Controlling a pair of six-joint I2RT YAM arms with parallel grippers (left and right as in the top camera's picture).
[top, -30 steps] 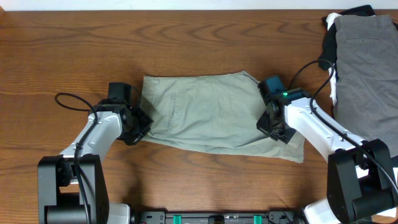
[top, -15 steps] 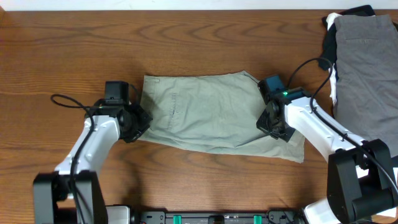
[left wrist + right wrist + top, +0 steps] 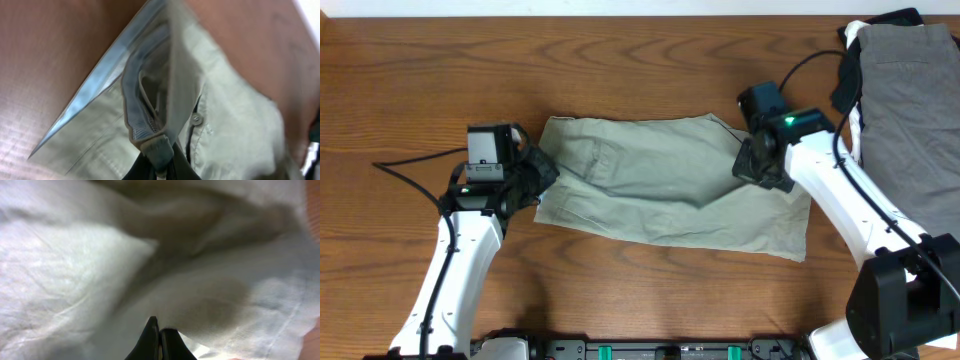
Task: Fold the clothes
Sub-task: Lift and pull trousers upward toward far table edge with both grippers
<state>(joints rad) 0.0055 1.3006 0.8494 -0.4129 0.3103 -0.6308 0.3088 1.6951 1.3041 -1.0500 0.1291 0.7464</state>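
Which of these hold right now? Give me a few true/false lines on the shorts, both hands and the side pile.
1. The shorts lie spread across the middle of the table. True.
2. The left hand hangs open above the shorts. False: it is shut on the shorts' left end.
3. The right hand is shut on the shorts near their right end. True.
4. The pile of other garments sits at the table's left edge. False: it sits at the right edge.
5. A grey garment lies on top of that pile. True.
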